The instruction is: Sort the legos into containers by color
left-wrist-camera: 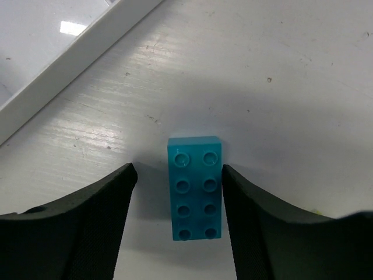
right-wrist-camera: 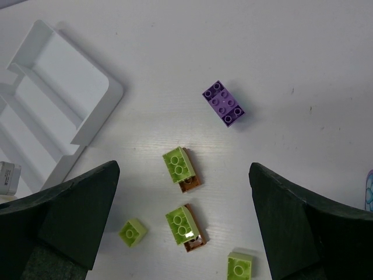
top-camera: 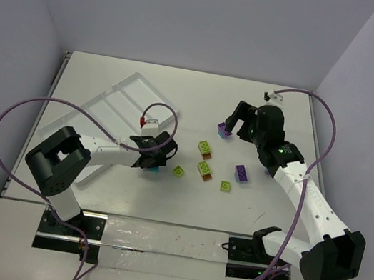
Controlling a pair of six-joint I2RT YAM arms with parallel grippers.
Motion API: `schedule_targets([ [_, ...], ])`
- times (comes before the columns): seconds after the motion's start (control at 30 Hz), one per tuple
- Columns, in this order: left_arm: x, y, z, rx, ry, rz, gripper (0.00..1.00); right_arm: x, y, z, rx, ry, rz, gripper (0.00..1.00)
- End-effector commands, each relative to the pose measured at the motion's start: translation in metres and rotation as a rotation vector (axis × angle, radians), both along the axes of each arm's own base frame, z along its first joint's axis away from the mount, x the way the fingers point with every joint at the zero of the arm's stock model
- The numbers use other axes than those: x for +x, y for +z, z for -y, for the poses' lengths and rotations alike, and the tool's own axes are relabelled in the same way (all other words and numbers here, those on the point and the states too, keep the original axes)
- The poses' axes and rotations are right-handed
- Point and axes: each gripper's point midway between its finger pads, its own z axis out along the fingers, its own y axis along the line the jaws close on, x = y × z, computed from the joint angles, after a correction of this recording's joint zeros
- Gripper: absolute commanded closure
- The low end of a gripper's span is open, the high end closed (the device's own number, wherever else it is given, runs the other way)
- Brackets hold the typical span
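Note:
A teal oblong lego point(left-wrist-camera: 194, 188) lies flat on the table between the fingers of my left gripper point(left-wrist-camera: 178, 175). The right finger point(left-wrist-camera: 245, 210) is at the brick's side and a gap shows on the left side, so the jaws are open around it. From above, this gripper point(top-camera: 154, 163) sits just right of the white tray point(top-camera: 117, 102). My right gripper point(right-wrist-camera: 183, 169) hangs wide open high over two lime-on-brown legos point(right-wrist-camera: 178, 165) point(right-wrist-camera: 184, 224), with a purple lego point(right-wrist-camera: 224, 103) beyond them.
Two small lime legos point(top-camera: 178, 171) point(top-camera: 225, 186) and a second purple lego point(top-camera: 242, 173) lie on the table between the arms. The tray's corner point(right-wrist-camera: 87, 111) shows at the left of the right wrist view. White walls enclose the table.

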Motion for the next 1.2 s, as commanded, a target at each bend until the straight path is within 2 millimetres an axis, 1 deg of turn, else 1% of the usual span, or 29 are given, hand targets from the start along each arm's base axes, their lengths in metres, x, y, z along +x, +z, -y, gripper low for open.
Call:
schedule_targets([
  [0.0,-0.004,-0.007,0.003,0.038,0.003,-0.018,0.41,0.006,0.013,0.001,0.017,-0.023,0.037,0.00],
  [0.03,-0.002,-0.004,0.003,0.051,0.005,-0.017,0.47,0.006,0.013,0.001,0.018,-0.025,0.037,0.00],
  [0.07,0.002,0.002,0.005,0.062,0.007,-0.008,0.55,0.006,0.012,0.002,0.022,-0.031,0.038,0.00],
  [0.1,0.005,0.006,0.005,0.079,-0.006,-0.001,0.68,0.007,0.012,0.001,0.025,-0.033,0.041,0.00],
  [0.2,0.013,0.029,0.013,0.083,-0.041,0.018,0.94,0.007,0.012,0.000,0.035,-0.031,0.039,0.00],
  [0.23,0.014,0.032,0.013,0.087,-0.048,0.022,1.00,0.007,0.012,-0.001,0.036,-0.030,0.039,0.00],
  [0.3,0.025,0.068,0.023,0.074,-0.095,0.065,1.00,0.007,0.012,0.000,0.031,-0.030,0.036,0.00],
  [0.33,0.032,0.084,0.025,0.067,-0.109,0.086,1.00,0.007,0.013,0.000,0.030,-0.031,0.038,0.00],
  [0.4,0.050,0.118,0.031,0.035,-0.117,0.132,1.00,0.007,0.015,0.002,0.025,-0.033,0.044,0.00],
  [0.43,0.059,0.129,0.027,0.032,-0.104,0.139,1.00,0.007,0.015,0.002,0.023,-0.035,0.045,0.00],
  [0.5,0.080,0.139,0.007,0.054,-0.059,0.129,1.00,0.005,0.017,0.002,0.021,-0.031,0.050,0.00],
  [0.57,0.105,0.160,-0.004,0.044,-0.019,0.160,1.00,0.004,0.014,0.003,0.016,-0.027,0.045,0.00],
  [0.6,0.116,0.165,-0.010,0.045,-0.002,0.171,1.00,0.003,0.013,0.003,0.016,-0.026,0.045,0.00],
  [0.63,0.132,0.164,-0.026,0.056,0.031,0.166,1.00,0.002,0.011,0.003,0.016,-0.022,0.042,0.00],
  [0.67,0.146,0.177,-0.028,0.029,0.045,0.190,1.00,0.002,0.009,0.003,0.015,-0.024,0.038,0.00],
  [0.7,0.153,0.170,-0.037,0.044,0.061,0.177,1.00,0.001,0.008,0.003,0.015,-0.023,0.034,0.00],
  [0.77,0.183,0.176,-0.053,0.059,0.106,0.195,1.00,0.001,0.006,0.003,0.017,-0.023,0.029,0.00],
  [0.8,0.199,0.178,-0.056,0.056,0.127,0.205,1.00,0.000,0.007,0.003,0.018,-0.026,0.032,0.00],
  [0.83,0.210,0.185,-0.062,0.040,0.146,0.222,1.00,0.000,0.008,0.004,0.019,-0.026,0.037,0.00],
  [0.93,0.239,0.174,-0.083,0.040,0.186,0.217,1.00,-0.003,0.012,0.005,0.022,-0.026,0.052,0.00],
  [1.03,0.263,0.169,-0.092,-0.009,0.194,0.224,1.00,-0.005,0.014,0.008,0.014,-0.036,0.058,0.00],
  [1.13,0.281,0.151,-0.098,-0.048,0.190,0.208,1.00,-0.008,0.021,0.010,0.014,-0.034,0.078,0.00],
  [1.17,0.286,0.149,-0.098,-0.049,0.190,0.212,1.00,-0.008,0.022,0.011,0.013,-0.034,0.083,0.00],
])
